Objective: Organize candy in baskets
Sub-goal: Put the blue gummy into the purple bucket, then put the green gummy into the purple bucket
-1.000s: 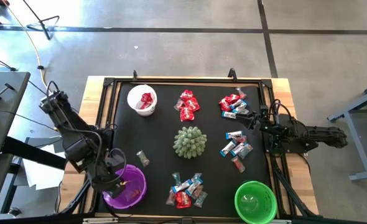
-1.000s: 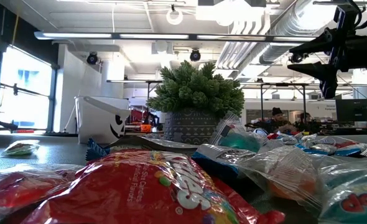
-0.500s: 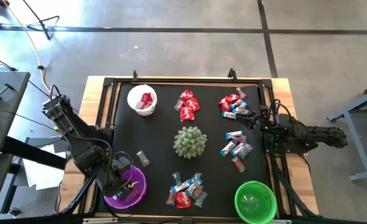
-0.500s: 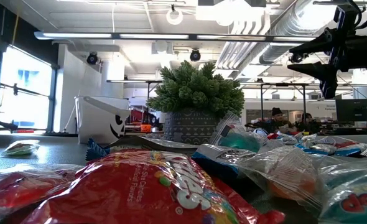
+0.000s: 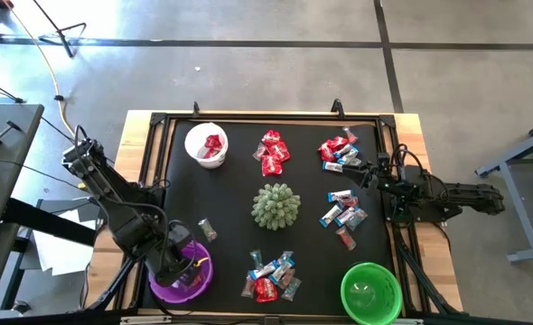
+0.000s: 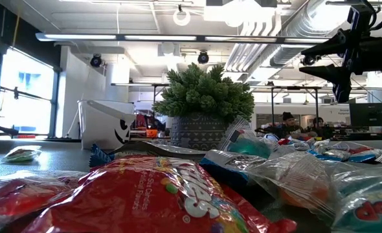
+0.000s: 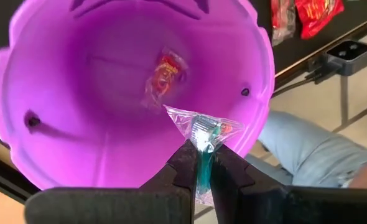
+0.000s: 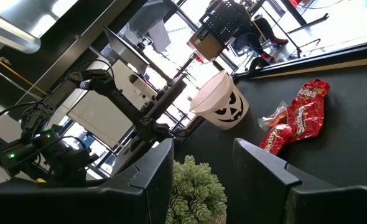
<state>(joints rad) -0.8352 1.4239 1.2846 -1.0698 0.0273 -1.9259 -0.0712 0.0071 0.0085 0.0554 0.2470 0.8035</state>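
Note:
My left gripper (image 5: pixel 187 263) hangs over the purple basket (image 5: pixel 182 271) at the table's near left, shut on a clear-wrapped candy (image 7: pixel 202 134); the basket (image 7: pixel 109 81) holds one reddish candy (image 7: pixel 163 74) on its floor. The white basket (image 5: pixel 206 144) holds red candy. The green basket (image 5: pixel 370 291) stands near right. Candy lies in heaps: red (image 5: pixel 273 152), red and blue (image 5: pixel 339 152), blue-and-silver (image 5: pixel 343 212), mixed (image 5: pixel 271 275), one loose piece (image 5: pixel 208 229). My right gripper (image 5: pixel 372 173) waits open at the right edge. My left gripper pinches the clear wrapper with a teal sweet (image 7: pixel 203 155) between its two fingers (image 7: pixel 186 165), coming from above and pointing down into the purple basket. One end of the wrapper (image 7: pixel 199 121) sticks out past the fingertips, lifted clear above the basket's floor.
A spiky pale-green plant in a grey pot stands at the middle of the black mat. A raised frame (image 5: pixel 248 119) runs round the mat. In the left wrist view a person's leg (image 7: pixel 308 146) shows beyond the near edge.
My left arm has swung toward the table's right and near edge, carrying its gripper from the purple basket's left rim to above the basket's inside. The right arm has kept still.

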